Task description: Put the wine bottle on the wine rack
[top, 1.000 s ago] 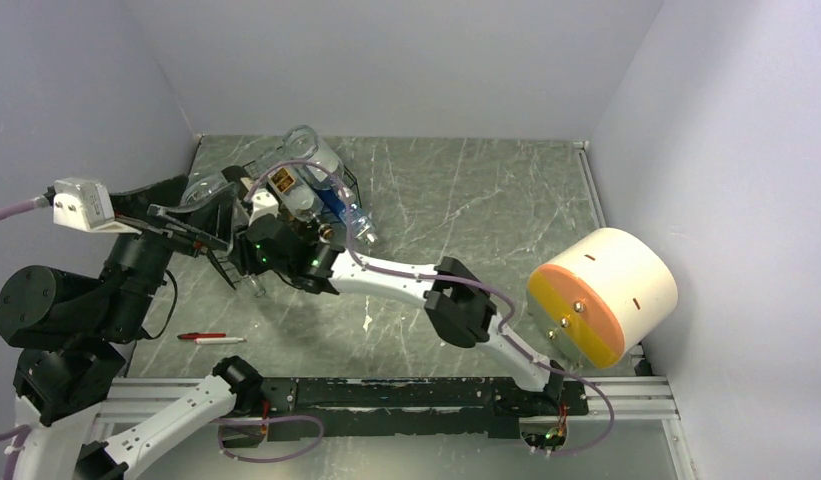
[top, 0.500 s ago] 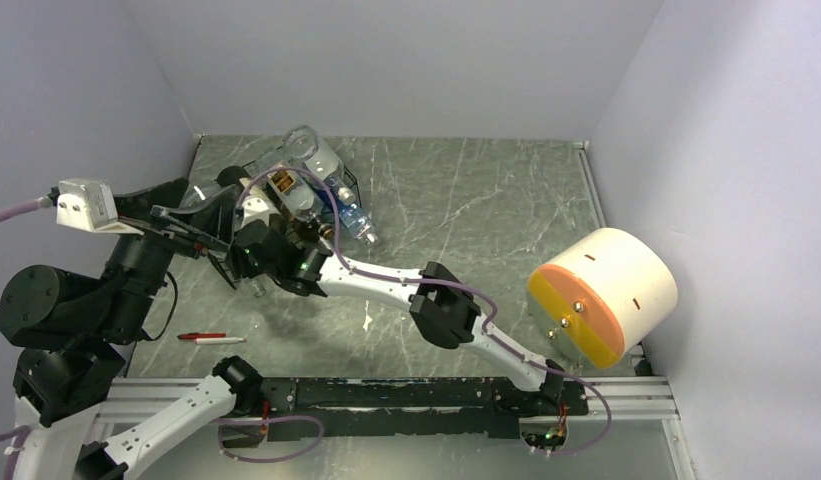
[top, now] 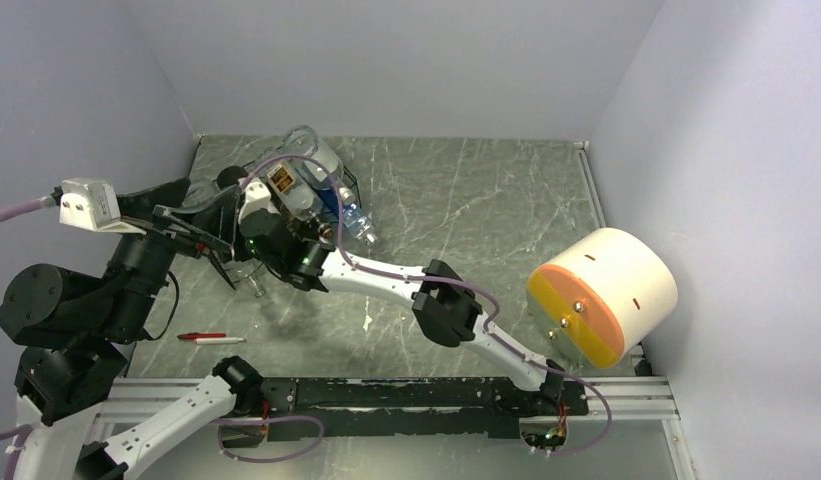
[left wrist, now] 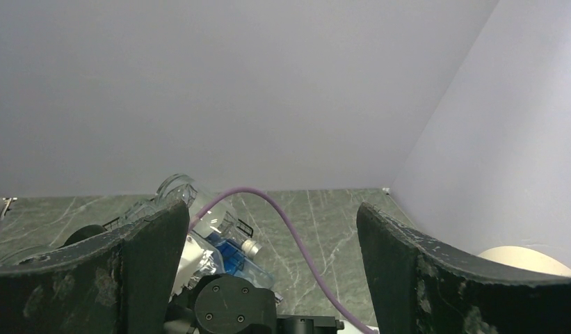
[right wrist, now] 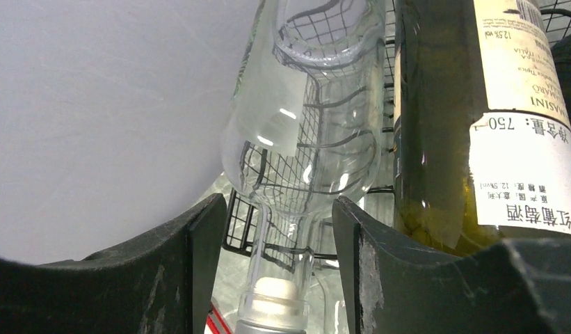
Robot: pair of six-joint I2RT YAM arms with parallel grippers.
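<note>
so my right gripper [right wrist: 275, 209] sits part open with its jaws clear of the wine bottle [right wrist: 303, 104] neck, bottle lying in the wine rack [right wrist: 235, 221] beside a dark bottle [right wrist: 435, 139], left gripper [left wrist: 272, 209] wide open, empty

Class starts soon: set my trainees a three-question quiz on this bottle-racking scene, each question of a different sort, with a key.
1. True or false: the left claw is holding a bottle.
2. What sits between the fingers of the right claw?
A. the neck of the clear glass bottle
B. a red pen
C. a dark green bottle
3. Fill in: the big cylinder at the table's right has a face that is half orange, half ____.

Key
1. False: its jaws stand wide apart with nothing between them.
2. A
3. yellow
</note>
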